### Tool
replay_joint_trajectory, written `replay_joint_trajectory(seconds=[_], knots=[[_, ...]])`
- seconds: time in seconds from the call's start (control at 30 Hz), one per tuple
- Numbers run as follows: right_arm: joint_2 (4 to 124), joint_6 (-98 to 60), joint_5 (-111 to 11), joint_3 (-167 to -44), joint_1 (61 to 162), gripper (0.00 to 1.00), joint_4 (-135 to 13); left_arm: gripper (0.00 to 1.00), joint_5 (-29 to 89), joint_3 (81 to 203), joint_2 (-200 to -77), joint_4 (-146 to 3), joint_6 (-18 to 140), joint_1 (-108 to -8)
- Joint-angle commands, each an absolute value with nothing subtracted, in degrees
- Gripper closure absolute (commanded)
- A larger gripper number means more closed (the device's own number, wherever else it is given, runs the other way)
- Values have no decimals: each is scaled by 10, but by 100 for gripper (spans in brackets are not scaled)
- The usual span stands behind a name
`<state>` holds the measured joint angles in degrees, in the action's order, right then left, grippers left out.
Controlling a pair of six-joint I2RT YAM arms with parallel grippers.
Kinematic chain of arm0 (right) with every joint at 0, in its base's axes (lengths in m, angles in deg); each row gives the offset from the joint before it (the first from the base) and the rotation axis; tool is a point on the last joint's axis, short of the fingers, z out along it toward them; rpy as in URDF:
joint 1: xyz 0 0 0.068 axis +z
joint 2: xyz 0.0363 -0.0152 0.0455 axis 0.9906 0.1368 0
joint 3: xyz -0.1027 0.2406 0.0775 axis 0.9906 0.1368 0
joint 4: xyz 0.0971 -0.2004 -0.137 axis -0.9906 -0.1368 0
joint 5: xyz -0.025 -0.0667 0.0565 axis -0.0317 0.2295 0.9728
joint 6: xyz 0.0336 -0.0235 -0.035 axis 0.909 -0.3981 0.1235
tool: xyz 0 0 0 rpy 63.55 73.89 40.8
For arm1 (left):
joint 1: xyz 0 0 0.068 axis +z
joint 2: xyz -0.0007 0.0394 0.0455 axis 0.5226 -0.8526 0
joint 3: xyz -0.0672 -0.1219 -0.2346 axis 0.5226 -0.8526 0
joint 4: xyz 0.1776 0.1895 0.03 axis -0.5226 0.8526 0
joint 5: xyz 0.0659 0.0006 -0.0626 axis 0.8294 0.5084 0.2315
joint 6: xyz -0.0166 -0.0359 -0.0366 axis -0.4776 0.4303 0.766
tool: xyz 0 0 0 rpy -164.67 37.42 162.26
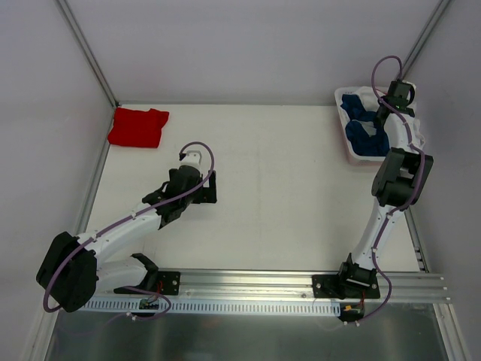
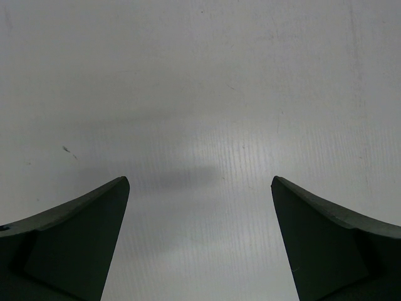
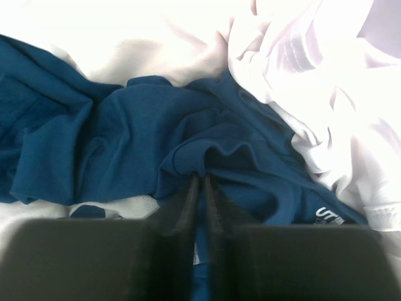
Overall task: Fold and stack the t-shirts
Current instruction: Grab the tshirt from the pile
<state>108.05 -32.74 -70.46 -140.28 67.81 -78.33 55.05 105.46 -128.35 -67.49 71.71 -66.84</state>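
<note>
A crumpled navy blue t-shirt lies in a white bin at the table's far right, on white cloth. My right gripper reaches down into the bin and is shut on a ribbed fold of the navy t-shirt. A red t-shirt lies folded at the far left corner. My left gripper hovers over bare table left of centre, open, with nothing between its fingers.
Grey walls with metal posts close in the table on the left, back and right. A metal rail carrying both arm bases runs along the near edge. The white bin sits close against the right wall.
</note>
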Motion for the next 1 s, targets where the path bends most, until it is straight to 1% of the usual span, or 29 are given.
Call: replay_joint_trajectory(seconds=[0.0,0.2,0.43,0.77,0.97], knots=[[1074,-334,-701,-1411,679,100,-760,1,548,1062,-1283,-690,720,-673],[1066,-330,-699,-1399,682,100,-751,1,550,1059,-1279,-690,721,-673],[1010,-332,-710,-1380,699,100,-731,1,548,1058,-1275,-692,722,-673],[873,-326,-713,-1390,755,100,-746,1,550,1046,-1257,-695,724,-674],[765,-317,-716,-1378,785,100,-753,1,548,1041,-1252,-710,727,-673]])
